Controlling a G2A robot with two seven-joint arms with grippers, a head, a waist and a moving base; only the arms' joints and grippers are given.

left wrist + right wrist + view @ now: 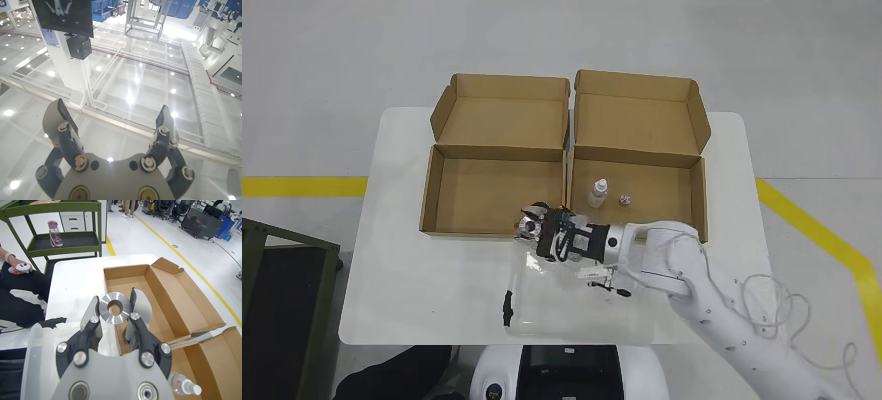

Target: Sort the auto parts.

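The right gripper [115, 303] pinches a metal ring [105, 311] between its two fingers, one pad on each side of the rim. The ring is a thick, shiny silver disc with a round hole through its middle and a bevelled face that catches the light in streaks. It is held above the near wall of the left box [492, 195], toward that box's right near corner. The right box [662, 190] stands just beside it and holds a small white spray bottle [598, 192] and a tiny pinkish piece [624, 199] near its left wall. A clear plastic bin [572, 300] sits on the white table [402, 250] near the boxes. The left gripper [112, 103] points up at the ceiling, fingers spread wide with nothing between them.
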